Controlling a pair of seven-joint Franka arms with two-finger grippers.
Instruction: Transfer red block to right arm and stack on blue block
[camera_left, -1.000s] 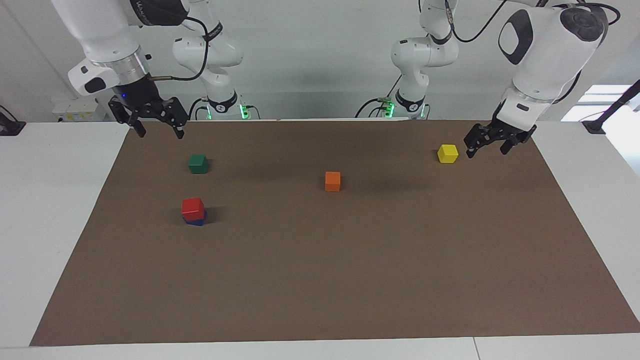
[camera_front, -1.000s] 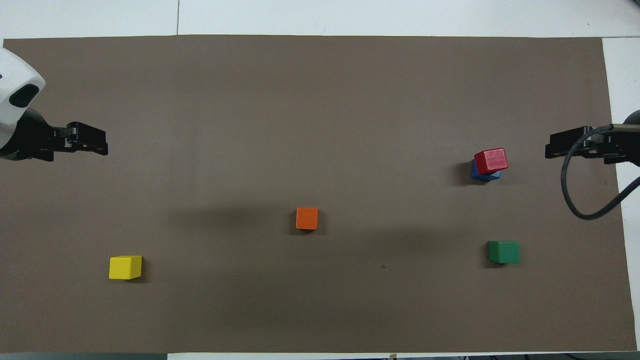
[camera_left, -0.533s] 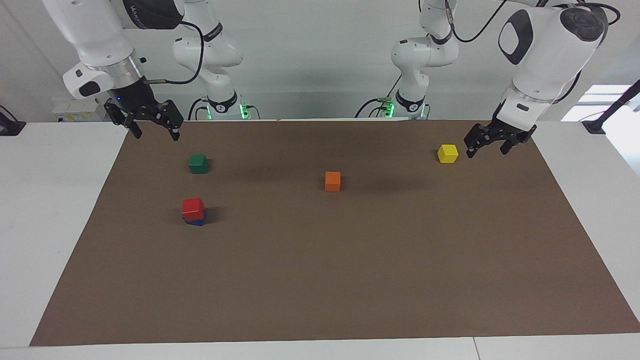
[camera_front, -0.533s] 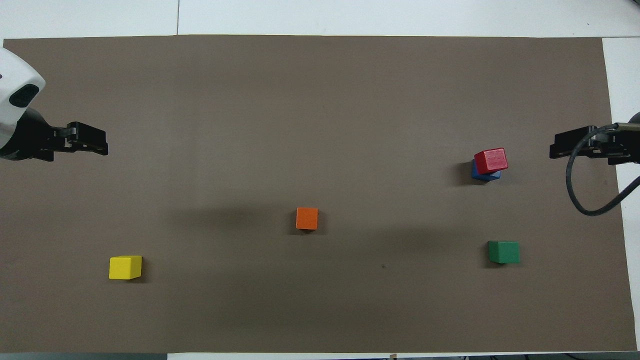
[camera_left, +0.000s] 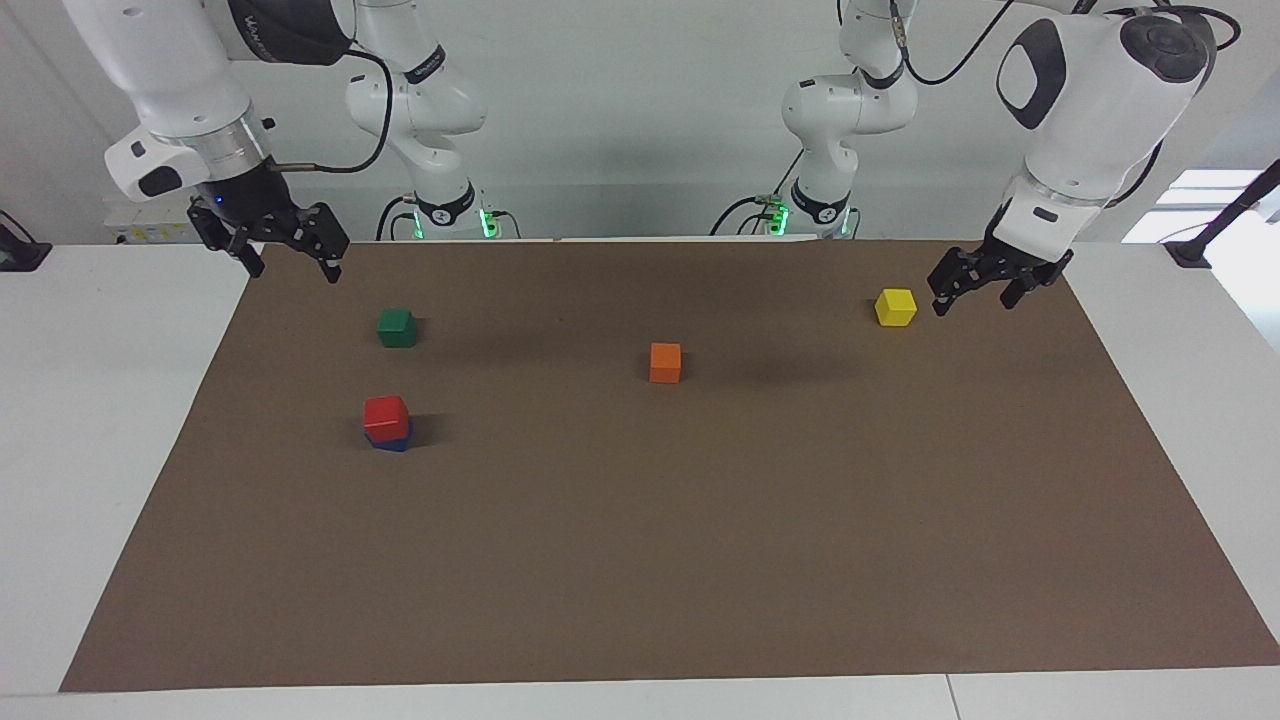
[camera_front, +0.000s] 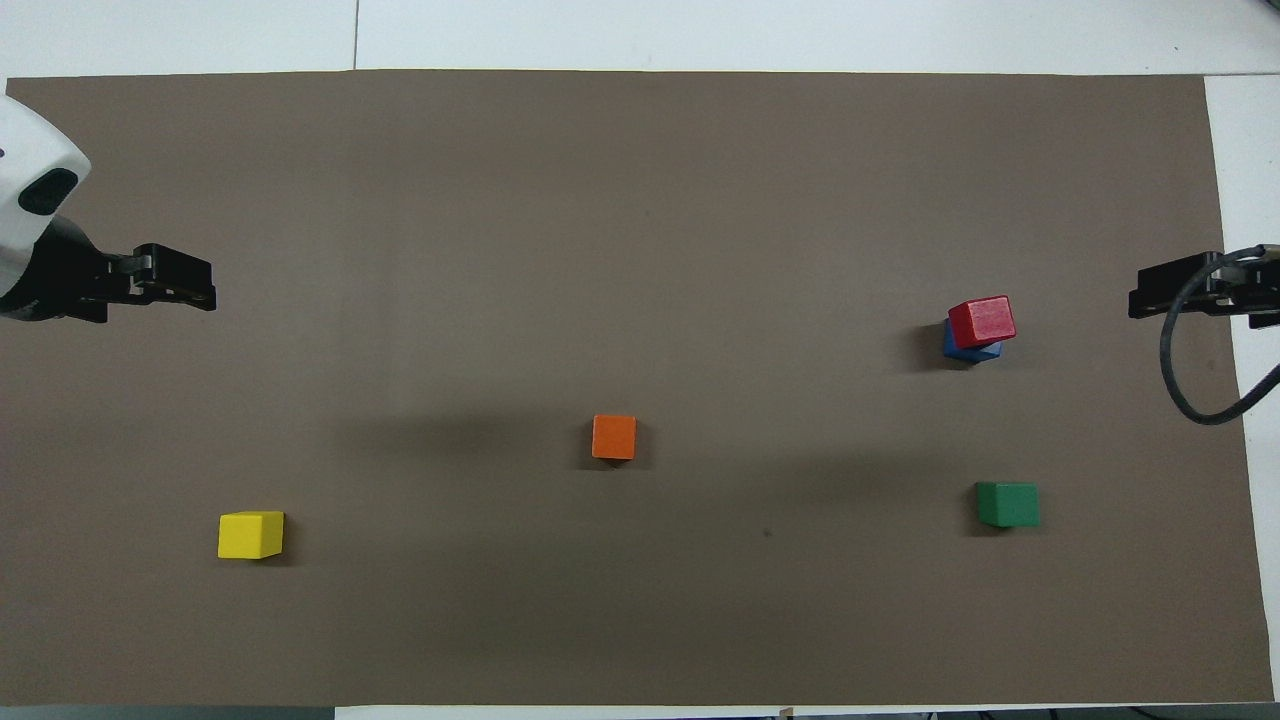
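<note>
On the brown mat (camera_left: 700, 560) that covers the counter (camera_left: 110, 400), toward the right arm's end, the red block (camera_left: 386, 417) sits on top of the blue block (camera_left: 392, 441). It is turned a little against the cube below and overhangs one edge, so only a sliver of blue shows in either view. The stack looks made, and the step in hand seems to be clearing away without upsetting it.

The right claw (camera_left: 291, 262) hangs empty with its fingers spread wide, over the middle of the mat's edge at the right arm's end and well apart from the stack. To finish well, I judge that the right arm (camera_left: 170, 70) should keep its height and travel away from the two cubes, never sweeping low over them, since the crooked red cube would tip at a light knock.

At the left arm's end, the left claw (camera_left: 975, 292) waits, also open and empty, high above the mat and well away from the yellow block (camera_left: 895, 307). Any move there should stay high so that cube stays put. The orange block (camera_left: 665, 362) rests alone near the middle of the mat, clear of both arms.
</note>
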